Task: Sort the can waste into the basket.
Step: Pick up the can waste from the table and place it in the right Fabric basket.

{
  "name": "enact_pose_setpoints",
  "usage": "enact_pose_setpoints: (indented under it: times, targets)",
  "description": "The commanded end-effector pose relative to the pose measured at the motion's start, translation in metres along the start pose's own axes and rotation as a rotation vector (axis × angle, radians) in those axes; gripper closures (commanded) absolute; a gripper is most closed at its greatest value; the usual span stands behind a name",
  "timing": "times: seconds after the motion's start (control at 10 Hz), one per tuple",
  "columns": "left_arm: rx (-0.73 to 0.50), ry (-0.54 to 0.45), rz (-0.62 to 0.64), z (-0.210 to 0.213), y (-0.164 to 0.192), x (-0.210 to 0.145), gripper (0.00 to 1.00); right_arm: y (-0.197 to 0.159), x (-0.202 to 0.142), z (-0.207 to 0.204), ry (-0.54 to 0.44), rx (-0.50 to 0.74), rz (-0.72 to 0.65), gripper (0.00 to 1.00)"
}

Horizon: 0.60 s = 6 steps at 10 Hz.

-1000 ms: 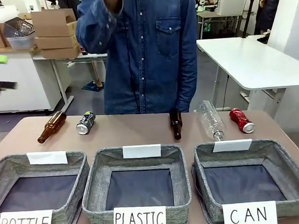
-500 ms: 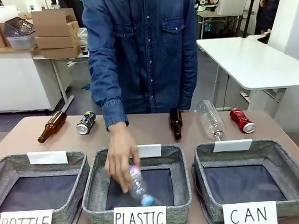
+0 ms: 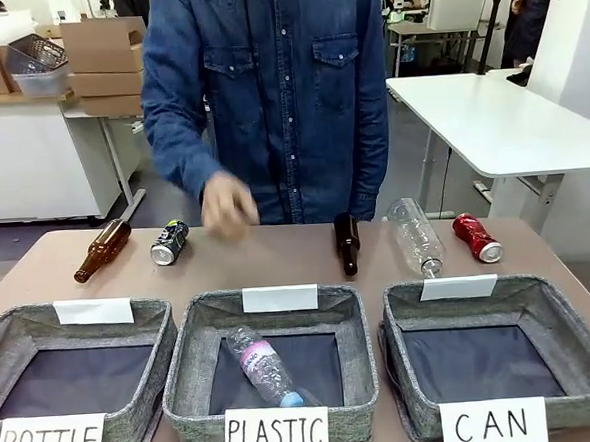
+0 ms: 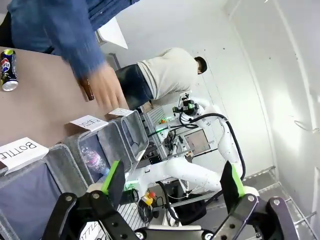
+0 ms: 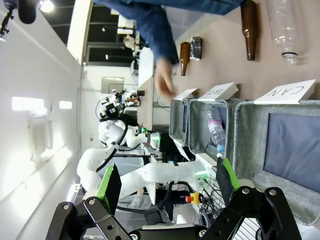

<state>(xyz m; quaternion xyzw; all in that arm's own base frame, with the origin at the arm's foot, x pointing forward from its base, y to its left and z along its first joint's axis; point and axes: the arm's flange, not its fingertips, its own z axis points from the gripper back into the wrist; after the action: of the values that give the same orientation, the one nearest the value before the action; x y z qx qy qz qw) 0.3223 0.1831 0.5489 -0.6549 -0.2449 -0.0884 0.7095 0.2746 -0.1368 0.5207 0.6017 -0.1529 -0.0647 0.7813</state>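
The dark patterned can (image 3: 169,242) lies on its side at the table's far left, next to a brown bottle; it also shows as the dark can (image 4: 7,76) and the dark can (image 5: 196,48). On the far right lies the red can (image 3: 476,237), just behind the CAN basket (image 3: 396,310), which holds nothing. That CAN basket (image 5: 241,140) sits close in the right wrist view. My left gripper (image 4: 172,185) and my right gripper (image 5: 166,187) are both open, holding nothing, back from the table.
Two brown bottles (image 3: 102,249) (image 3: 348,244) and a clear bottle (image 3: 416,236) lie along the far side. A plastic bottle (image 3: 262,366) lies in the PLASTIC basket (image 3: 183,353). The person's hand (image 3: 227,203) hovers above the table's far edge.
The person's hand lowered a plastic bottle into the PLASTIC basket, let it go and drew back up. Both cans stayed where they were.
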Motion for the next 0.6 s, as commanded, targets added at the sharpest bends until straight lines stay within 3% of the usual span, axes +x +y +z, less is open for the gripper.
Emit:
enact_pose_setpoints:
  times: [0.0, 0.1, 0.3, 0.4, 0.5]
  targets:
    - [0.053, 0.036, -0.006, -0.014, 0.006, 0.006, 0.0, 0.002, 0.003, 0.0, -0.006, 0.023, 0.029, 0.0]
    - [0.257, -0.005, -0.007, -0.043, 0.014, 0.022, 0.0, 0.002, 0.003, 0.0, -0.006, 0.023, 0.029, 0.0]
    - [0.62, 0.311, -0.034, -0.14, 0.055, 0.055, 0.0, 0.002, 0.003, 0.0, -0.006, 0.023, 0.029, 0.0]
    - [0.821, 0.43, -0.061, -0.19, 0.078, 0.066, 0.0, 0.002, 0.003, 0.0, -0.006, 0.023, 0.029, 0.0]
    - [0.934, 0.486, -0.095, -0.226, 0.092, 0.073, 0.0, 0.002, 0.003, 0.0, -0.006, 0.023, 0.029, 0.0]
